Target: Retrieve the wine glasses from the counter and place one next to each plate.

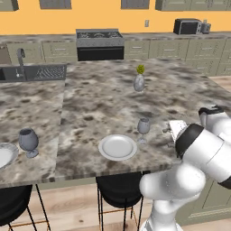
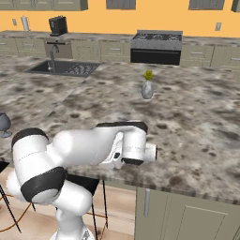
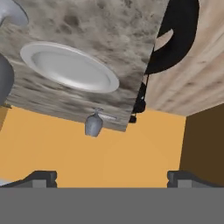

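**Handling two fragile stemmed glasses already standing beside the plates**

Starting nearest the base, the gripper [image 3: 112,177] is seen in the hand view with its two dark fingertips spread well apart and nothing between them; the jaws are empty. In the right base view the hand is held low at the near edge of the stone-topped table [image 1: 103,103].

On that table, a white plate [image 1: 117,147] lies close to the near edge, and the slimmer wine glass [image 1: 143,128] stands upright just beside it, on its right. Toward the left, the rounder-bowled wine glass [image 1: 28,141] stands upright just beside a second plate [image 1: 5,154], which is cut off by the picture's edge.

Both glasses are judged light, rigid, smooth and brittle, and top-heavy on their narrow stems. A hold is best taken around the bowl or the upper stem, with gentle closing force, and kept upright; a hard squeeze could crack the glass, and a sideways push could tip it.

Further back, a grey vase [image 1: 139,82] with a sprig stands mid-table. Beyond it, the counter [image 1: 149,36] runs along the orange wall.
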